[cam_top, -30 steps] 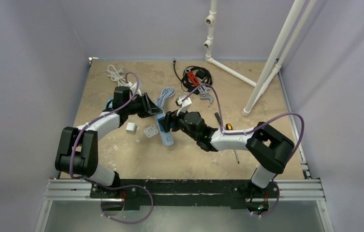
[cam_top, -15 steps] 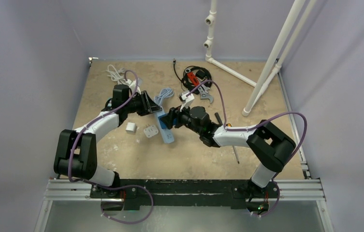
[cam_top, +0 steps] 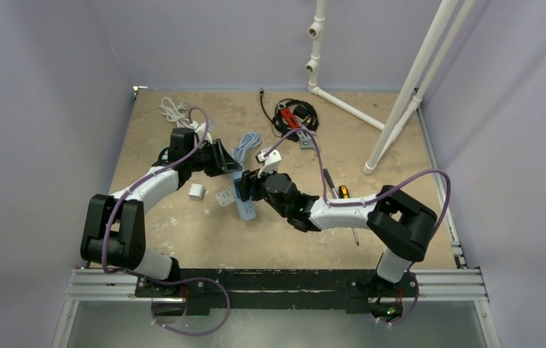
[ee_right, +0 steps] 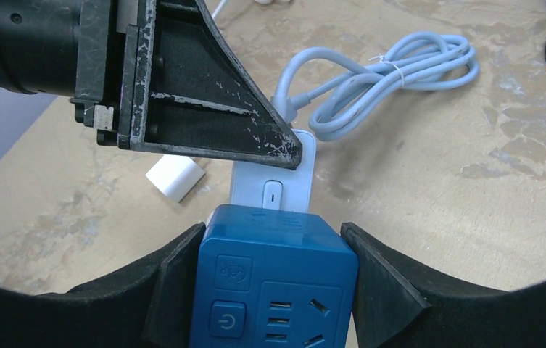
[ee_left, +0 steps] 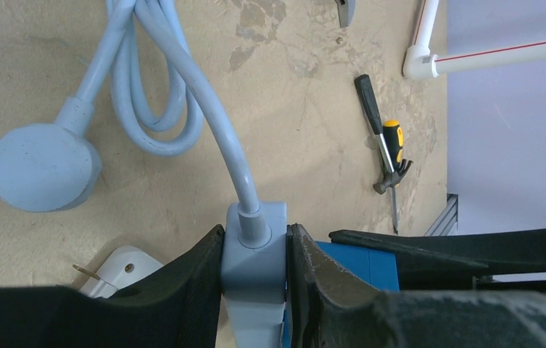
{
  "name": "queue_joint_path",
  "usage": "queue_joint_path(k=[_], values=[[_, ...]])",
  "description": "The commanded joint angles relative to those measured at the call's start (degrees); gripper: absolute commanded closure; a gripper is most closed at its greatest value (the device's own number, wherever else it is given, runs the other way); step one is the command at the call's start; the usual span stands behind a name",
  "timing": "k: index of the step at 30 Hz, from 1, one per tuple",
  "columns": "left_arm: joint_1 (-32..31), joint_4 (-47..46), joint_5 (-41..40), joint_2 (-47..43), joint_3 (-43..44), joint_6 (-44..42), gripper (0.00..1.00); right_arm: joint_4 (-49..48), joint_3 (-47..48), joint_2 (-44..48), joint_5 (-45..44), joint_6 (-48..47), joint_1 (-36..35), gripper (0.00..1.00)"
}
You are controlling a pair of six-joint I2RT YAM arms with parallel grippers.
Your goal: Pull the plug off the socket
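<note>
Left fingers (ee_left: 197, 279) are pinched shut on the cable end of the pale blue plastic power strip (cam_top: 249, 209). Right fingers (ee_right: 175, 290) are half-spread and pressed on both sides of the dark blue cube plug (ee_right: 273, 290), which is seated mid-strip near table centre.

Risk: tight pins drag the strip out of the left pinch, or the smooth cube sides slip.

Strip's long axis runs 12-to-6, cable toward 12. Cube's outlet face is turned to the right wrist camera.

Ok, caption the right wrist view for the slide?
Right jaws grip the blue cube plug seated in the pale power strip; left jaws hold the strip's far end.
</note>
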State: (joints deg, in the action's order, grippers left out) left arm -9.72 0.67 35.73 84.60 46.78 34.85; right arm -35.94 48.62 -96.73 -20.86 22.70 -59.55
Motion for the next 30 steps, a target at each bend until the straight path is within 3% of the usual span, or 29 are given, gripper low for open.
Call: queue_joint_path(k=[1,6,12,16,23,30], values=[[0.22,-2.52,-1.62,-1.19,2.78,-0.57,1.00,1.31,3.62,0.05,-6.47,-1.13,-1.62,1.00],[0.18,-2.35,-1.56,-1.01,3.00,-1.07,1.00,-1.52,1.43,3.08,0.00,-1.13,0.55,1.00],[-0.14,-2.36,-1.20,-1.68,3.27,-2.00,1.00,-5.29,-2.12,5.81,13.84,0.63,8.76,1.00],[-0.80,-2.34,-1.23,-1.82,3.52,-2.58,1.00,-5.09,-1.99,5.48,15.54,0.64,9.93,1.00],[-0.92,-1.63,-2.41,-1.80,3.66,-2.77,1.00,-5.09,-1.58,6.07,8.26,-1.19,8.12,1.00],[-0.75,1.77,-5.37,-0.92,4.19,-3.12,1.00,-0.80,1.82,4.08,-7.04,-2.82,-0.35,1.00]])
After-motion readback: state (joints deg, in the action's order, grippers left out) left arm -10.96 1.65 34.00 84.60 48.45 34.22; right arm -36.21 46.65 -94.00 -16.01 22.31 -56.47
